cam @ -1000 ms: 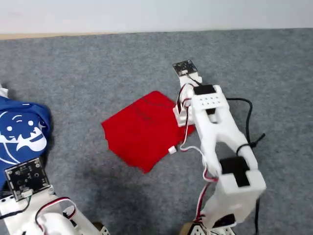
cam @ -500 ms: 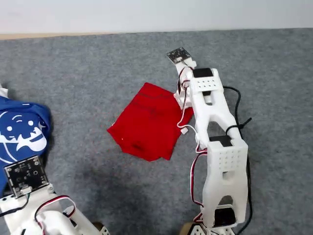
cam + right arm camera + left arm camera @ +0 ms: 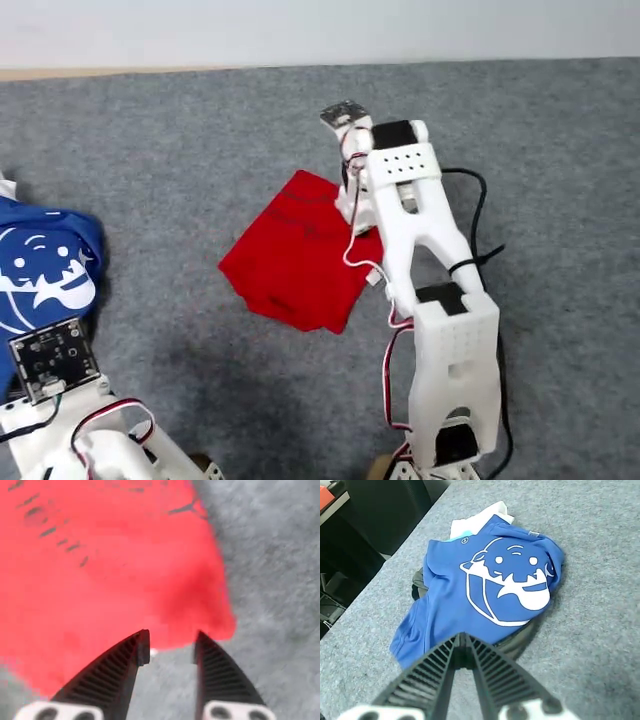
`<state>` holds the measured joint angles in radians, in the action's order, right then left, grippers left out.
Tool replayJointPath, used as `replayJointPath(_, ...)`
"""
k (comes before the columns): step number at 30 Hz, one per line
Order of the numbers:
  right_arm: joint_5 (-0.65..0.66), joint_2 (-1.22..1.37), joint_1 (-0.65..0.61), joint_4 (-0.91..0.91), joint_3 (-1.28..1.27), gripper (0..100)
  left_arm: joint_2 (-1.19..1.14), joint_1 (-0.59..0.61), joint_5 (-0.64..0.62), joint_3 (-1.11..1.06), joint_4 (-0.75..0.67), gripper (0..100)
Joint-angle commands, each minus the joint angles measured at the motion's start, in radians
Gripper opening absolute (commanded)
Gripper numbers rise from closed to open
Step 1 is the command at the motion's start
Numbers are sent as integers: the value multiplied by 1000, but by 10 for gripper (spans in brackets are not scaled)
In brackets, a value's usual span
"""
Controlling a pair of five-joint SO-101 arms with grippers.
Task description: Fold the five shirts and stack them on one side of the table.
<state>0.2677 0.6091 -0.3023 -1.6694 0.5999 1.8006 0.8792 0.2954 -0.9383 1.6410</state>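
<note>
At the table's (image 3: pixel 180 130) left edge I see the blue shirt (image 3: pixel 45 265) lying on other clothes (image 3: pixel 485 515), my left gripper (image 3: pixel 463 642) pinched closed above it. Near the middle lies the red shirt (image 3: pixel 295 260), my right gripper (image 3: pixel 171 647) spread apart over its right edge.

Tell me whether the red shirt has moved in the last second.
Yes. The red shirt has bunched and slid slightly toward the table's far edge, while the blue shirt stayed put.
</note>
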Motion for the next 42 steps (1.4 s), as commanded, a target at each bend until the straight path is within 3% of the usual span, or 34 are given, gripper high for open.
replayJointPath(1,-15,-117,-45,-94,46,76,3,2,8,-10,-23,5)
replayJointPath(5,-18,-147,-81,-120,40,27,3,2,6,-8,-23,5)
replayJointPath(11,-198,-102,-154,-120,12,9,3,2,6,-8,-23,5)
replayJointPath(22,-370,4,-312,-117,-170,9,3,2,6,-8,-25,5)
replayJointPath(33,-405,15,-420,-113,-123,9,3,2,8,-8,-25,5)
replayJointPath(42,-400,-262,-412,-116,-123,9,3,2,8,-8,-25,5)
